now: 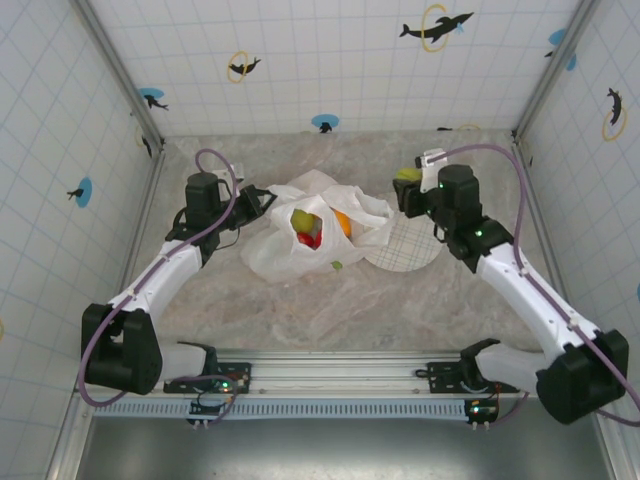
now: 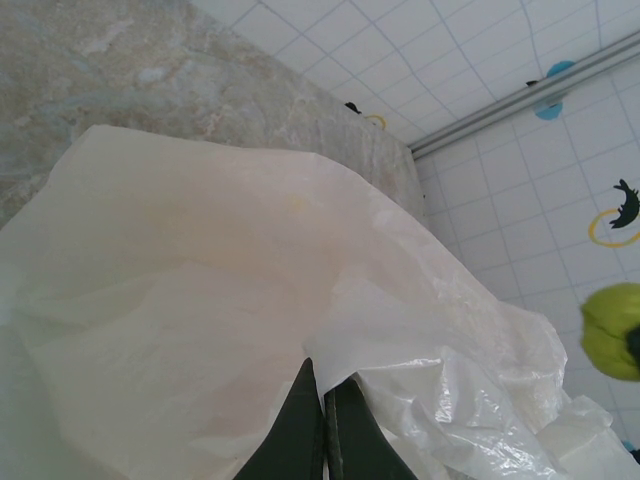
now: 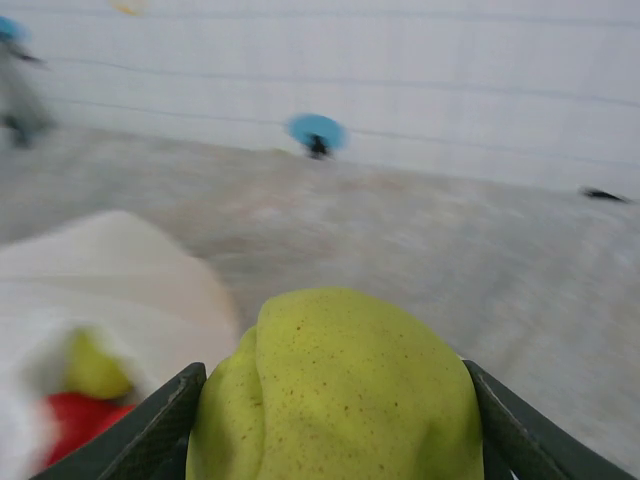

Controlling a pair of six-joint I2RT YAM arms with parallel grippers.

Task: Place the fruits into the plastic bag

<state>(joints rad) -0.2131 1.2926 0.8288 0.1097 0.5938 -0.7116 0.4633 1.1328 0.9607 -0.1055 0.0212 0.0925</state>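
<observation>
Holding a green fruit (image 3: 340, 390) clamped in right gripper (image 1: 406, 190) near the bag (image 1: 272, 255), rim pinched by left gripper (image 2: 322, 395); next, shifting over the opening and releasing.

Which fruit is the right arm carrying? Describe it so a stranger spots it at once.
Start at the white plastic bag in the middle of the table. Just right of it, near the grid-patterned plate, the right gripper clamps a yellow-green fruit. It alone is held up; the other fruits lie in the bag.
</observation>
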